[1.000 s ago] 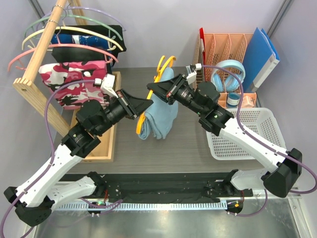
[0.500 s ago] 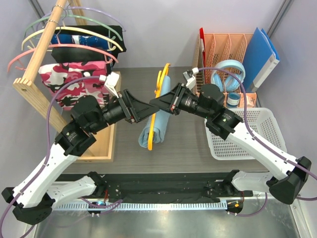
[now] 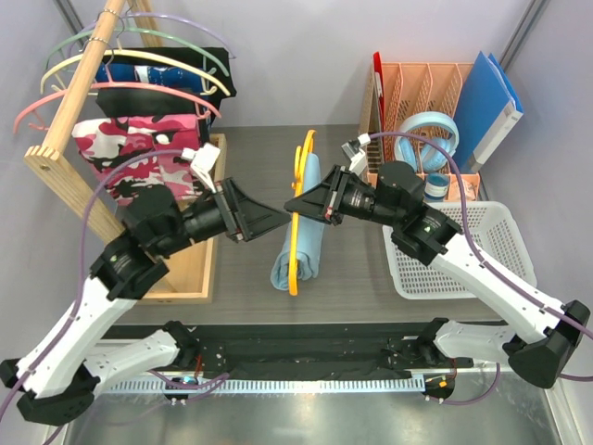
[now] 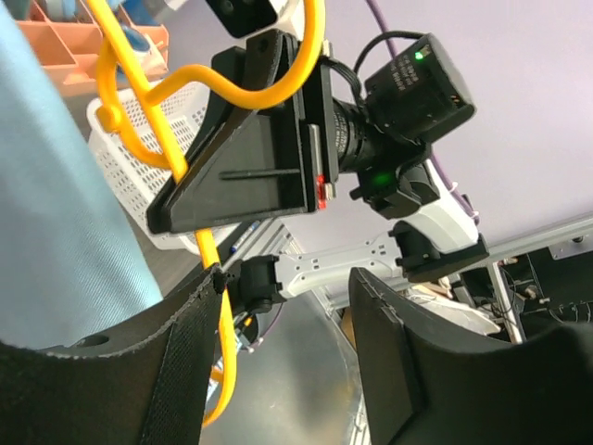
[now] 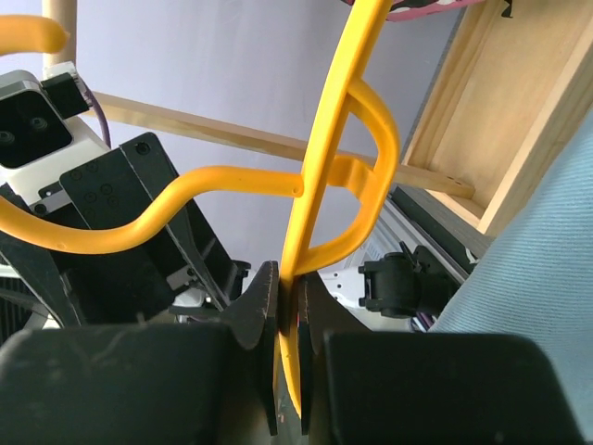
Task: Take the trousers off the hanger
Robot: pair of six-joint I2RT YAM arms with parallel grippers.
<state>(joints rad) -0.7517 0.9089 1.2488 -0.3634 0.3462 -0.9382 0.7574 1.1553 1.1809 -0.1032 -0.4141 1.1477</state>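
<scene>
The yellow-orange hanger (image 3: 297,199) hangs edge-on in mid-air over the table's middle. The light blue trousers (image 3: 306,246) are draped over its lower bar and hang down on its right side. My right gripper (image 3: 292,206) is shut on the hanger's thin shoulder arm near the neck, as the right wrist view shows (image 5: 290,301). My left gripper (image 3: 278,219) is open, its tips just left of the hanger. In the left wrist view the hanger (image 4: 215,362) runs along the inner face of one finger (image 4: 181,371), nothing is clamped, and the trousers (image 4: 56,213) fill the left side.
A wooden rack (image 3: 69,130) at the far left carries several hangers and garments, among them a pink camouflage one (image 3: 130,148). Its wooden base (image 3: 199,273) lies under my left arm. On the right stand a white basket (image 3: 473,250), an orange file organiser (image 3: 417,88) and blue headphones (image 3: 428,130).
My left gripper has opened and let go, drawing back a little to the left. My right gripper has turned the hanger edge-on and brought it, with the trousers, nearer.
</scene>
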